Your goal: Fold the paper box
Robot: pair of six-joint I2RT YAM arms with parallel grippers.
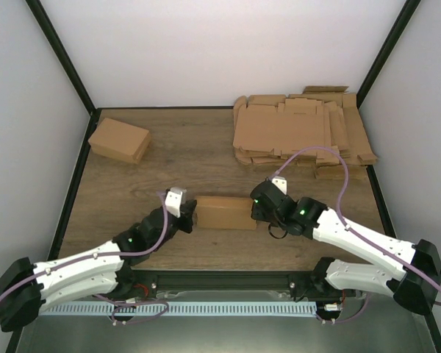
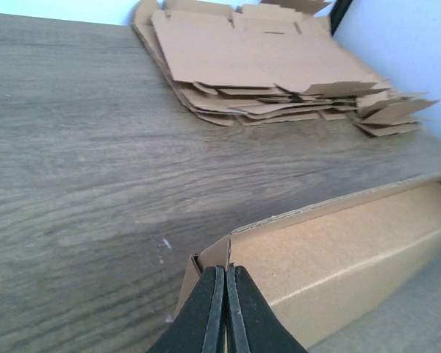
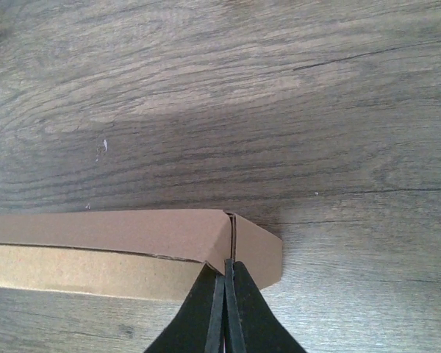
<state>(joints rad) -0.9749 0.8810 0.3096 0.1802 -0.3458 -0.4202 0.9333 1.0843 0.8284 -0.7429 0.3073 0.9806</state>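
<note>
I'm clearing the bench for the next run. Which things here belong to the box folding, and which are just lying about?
In the job:
paper box, near centre
left gripper, shut at its left end
right gripper, shut at its right end

Lying about:
pile of flat cardboard blanks, far right
other brown box, far left

place: robot test cell | signs: white walls (image 1: pixel 220 51), black frame posts (image 1: pixel 60 51), wood-grain table (image 1: pixel 191 154)

Closed end effector (image 2: pixel 226 275) apparently against paper box (image 2: pixel 338 257)
</note>
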